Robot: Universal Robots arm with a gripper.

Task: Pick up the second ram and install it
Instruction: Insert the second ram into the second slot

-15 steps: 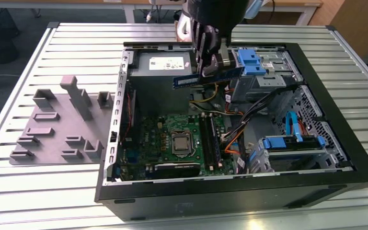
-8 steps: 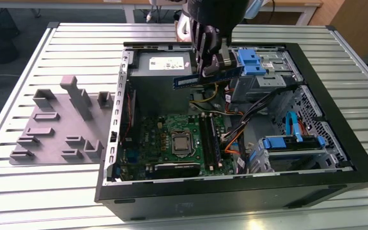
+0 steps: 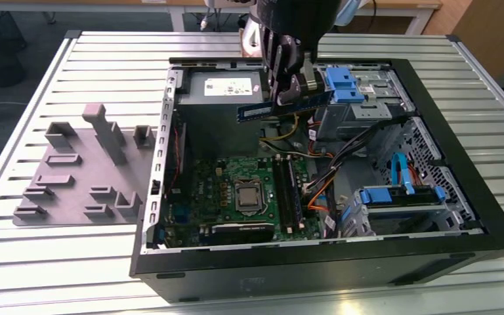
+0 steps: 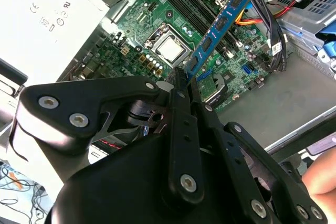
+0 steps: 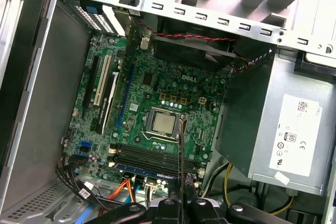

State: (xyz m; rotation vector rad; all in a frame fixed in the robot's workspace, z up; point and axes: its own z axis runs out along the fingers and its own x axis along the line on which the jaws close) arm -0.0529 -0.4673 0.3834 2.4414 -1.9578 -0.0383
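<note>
**RAM stick in hand, above the open case**

We judge the pick-up done and the carry under way. Our gripper (image 3: pixel 298 88) is clamped on the second ram (image 3: pixel 283 106), which hangs clear above the computer case (image 3: pixel 462 216) near its far edge, beside the power supply (image 3: pixel 221 88). In the second wrist view the stick (image 4: pixel 220 24) juts from the fingers over the motherboard (image 4: pixel 152 24). Seating it calls for squaring the stick's edge with a memory slot (image 5: pixel 152 157) beside the processor (image 5: pixel 161 121). The arm reaches down from above, gripper upright.
</note>
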